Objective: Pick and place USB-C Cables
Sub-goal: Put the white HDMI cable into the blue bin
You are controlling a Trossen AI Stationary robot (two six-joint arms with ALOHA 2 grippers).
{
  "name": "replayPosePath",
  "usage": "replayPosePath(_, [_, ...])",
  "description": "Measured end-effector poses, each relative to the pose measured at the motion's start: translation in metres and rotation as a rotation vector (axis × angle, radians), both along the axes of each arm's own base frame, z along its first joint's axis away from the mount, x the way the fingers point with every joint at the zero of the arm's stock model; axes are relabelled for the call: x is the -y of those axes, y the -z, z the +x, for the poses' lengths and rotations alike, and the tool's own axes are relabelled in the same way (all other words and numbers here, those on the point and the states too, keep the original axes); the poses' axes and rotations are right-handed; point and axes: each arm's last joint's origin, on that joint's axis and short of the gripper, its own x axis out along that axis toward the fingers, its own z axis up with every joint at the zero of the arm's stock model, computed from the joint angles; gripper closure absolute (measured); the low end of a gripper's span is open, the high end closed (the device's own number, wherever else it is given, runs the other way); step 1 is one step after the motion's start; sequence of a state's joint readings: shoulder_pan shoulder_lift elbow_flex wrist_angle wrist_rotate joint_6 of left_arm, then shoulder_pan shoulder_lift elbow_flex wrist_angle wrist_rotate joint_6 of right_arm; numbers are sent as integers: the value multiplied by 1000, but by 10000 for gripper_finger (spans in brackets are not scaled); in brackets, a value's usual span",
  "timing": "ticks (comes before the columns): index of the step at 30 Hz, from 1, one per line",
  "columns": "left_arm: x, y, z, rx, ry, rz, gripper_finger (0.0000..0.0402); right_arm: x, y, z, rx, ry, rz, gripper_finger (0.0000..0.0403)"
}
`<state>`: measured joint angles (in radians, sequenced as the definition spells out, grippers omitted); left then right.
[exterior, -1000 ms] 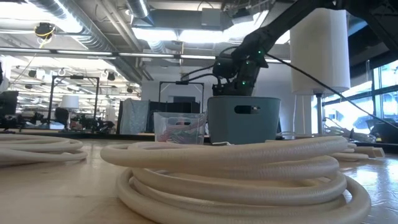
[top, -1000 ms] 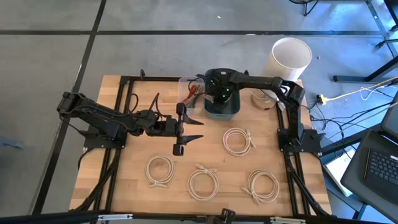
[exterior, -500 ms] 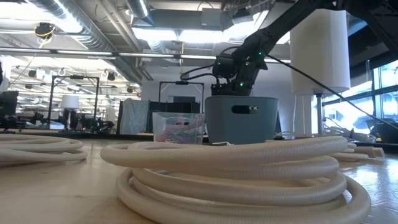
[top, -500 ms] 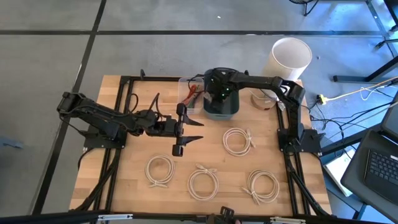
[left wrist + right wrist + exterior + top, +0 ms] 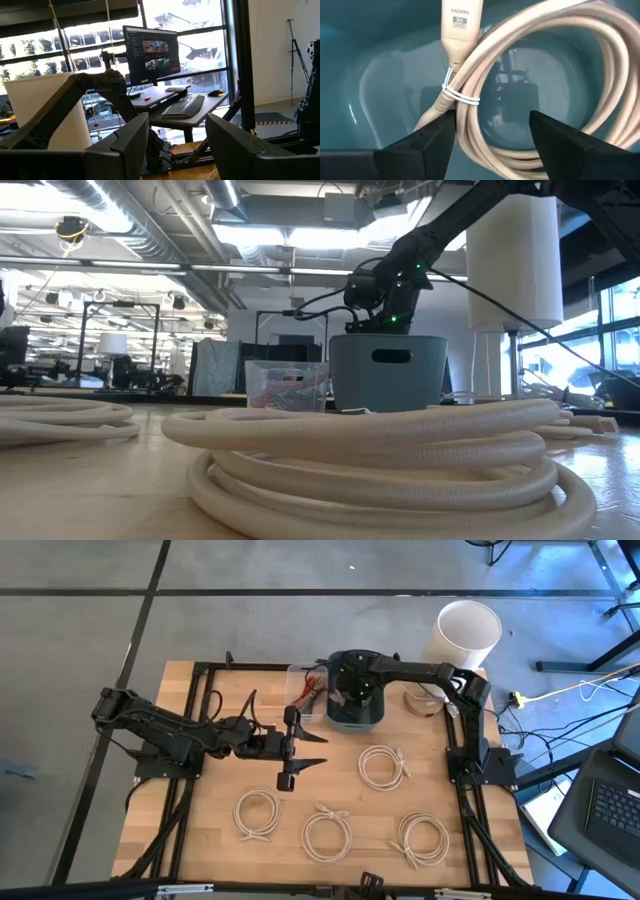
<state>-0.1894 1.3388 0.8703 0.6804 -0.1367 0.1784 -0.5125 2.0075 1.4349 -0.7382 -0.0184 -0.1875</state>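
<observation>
My right gripper hangs open inside the top of the blue-grey bin, at the table's far middle. In the bin lies a cream-white coiled cable, tied with a thin wire; its plug points away from the fingers. One stretch of the coil runs between the two fingers, and no touch shows. My left gripper waits open above the table's left middle, with nothing between its fingers. Several more cream coils lie flat on the wooden table.
A clear box with coloured cable bundles stands just left of the bin. A tape roll lies right of the bin, and a white cylinder stands beyond the far right corner. A further coil lies near right.
My right gripper has stayed over the bin, its wrist shifting only a little. The coils on the table lie as they did.
</observation>
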Motion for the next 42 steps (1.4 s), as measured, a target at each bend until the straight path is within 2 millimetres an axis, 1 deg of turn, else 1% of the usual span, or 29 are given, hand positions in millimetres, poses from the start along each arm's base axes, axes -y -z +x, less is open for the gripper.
replayPosePath(4, [0, 0, 0, 0, -2, 8, 210, -4, -3, -1, -16, -9, 8, 159])
replayPosePath(7, [0, 0, 0, -1, -5, 23, 210, -5, -14, -2, -4, -13, 1, 163])
replayPosePath(12, [0, 0, 0, -2, -5, 26, 210, -8, -48, -1, 49, -15, -36, 165])
replayPosePath(16, [0, 0, 0, -3, -5, 26, 210, -21, -84, -4, 90, -38, -46, 166])
replayPosePath(19, [0, 1, 0, -5, -7, 33, 210, -40, -111, -9, 136, -74, 7, 166])
replayPosePath(22, [0, 1, 0, -8, -11, 55, 210, -65, -134, -17, 185, -144, 100, 166])
replayPosePath(24, [0, 1, 0, -8, -11, 56, 210, -85, -146, -23, 212, -190, 186, 166])
replayPosePath(27, [0, 1, 0, -9, -12, 56, 210, -118, -159, -35, 204, -246, 301, 166])
replayPosePath(31, [0, 2, 0, -18, -14, 71, 210, -165, -164, -49, 157, -314, 347, 166])
replayPosePath(35, [1, 4, 1, -34, -5, 76, 210, -209, -156, -62, 140, -349, 361, 166])
replayPosePath(38, [1, 6, 1, -51, -7, 80, 210, -237, -138, -73, 101, -347, 333, 166])
replayPosePath(42, [-1, 6, 1, -53, -21, 79, 210, -266, -102, -85, 43, -312, 323, 166])
